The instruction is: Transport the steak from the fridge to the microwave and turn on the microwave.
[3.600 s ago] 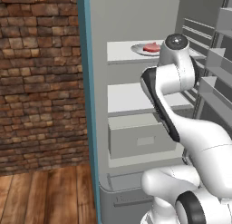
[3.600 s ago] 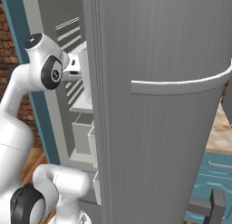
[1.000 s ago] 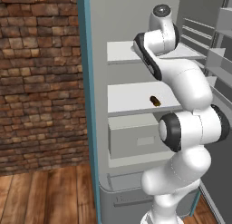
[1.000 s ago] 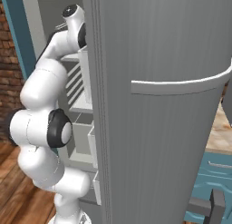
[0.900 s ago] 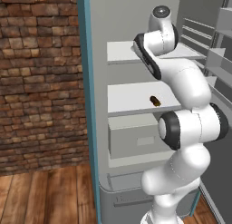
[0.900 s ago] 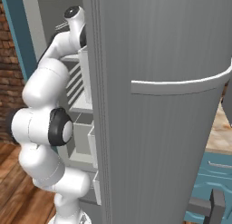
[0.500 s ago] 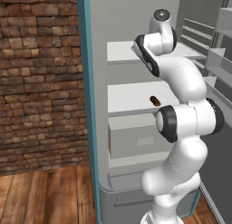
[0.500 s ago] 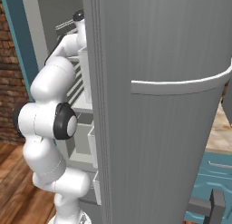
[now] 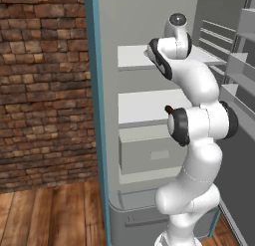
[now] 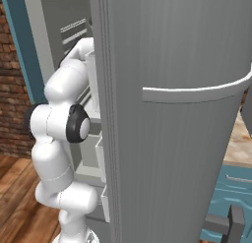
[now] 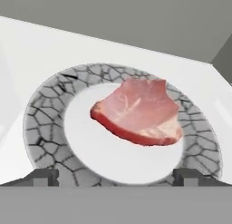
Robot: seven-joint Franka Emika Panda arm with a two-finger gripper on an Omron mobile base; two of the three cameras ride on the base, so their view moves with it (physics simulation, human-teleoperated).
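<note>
The claw (image 11: 116, 177) is spread wide and holds nothing; its two dark tips show at about 7 and 5 o'clock in the hand view, one at each side of the near rim of the plate (image 11: 43, 123). The steak (image 11: 138, 112) lies flat on that plate, a little toward 1 o'clock of its middle, and no finger touches it. Plate and meat sit on a white shelf (image 9: 132, 56) high in the open fridge (image 9: 107, 80), where the arm reaches in. The step in hand looks like the approach for the pickup. Next, I judge, the claw should advance toward 12 o'clock until the tips straddle the steak, then close on it; whether the plate should come too I cannot tell.
</note>
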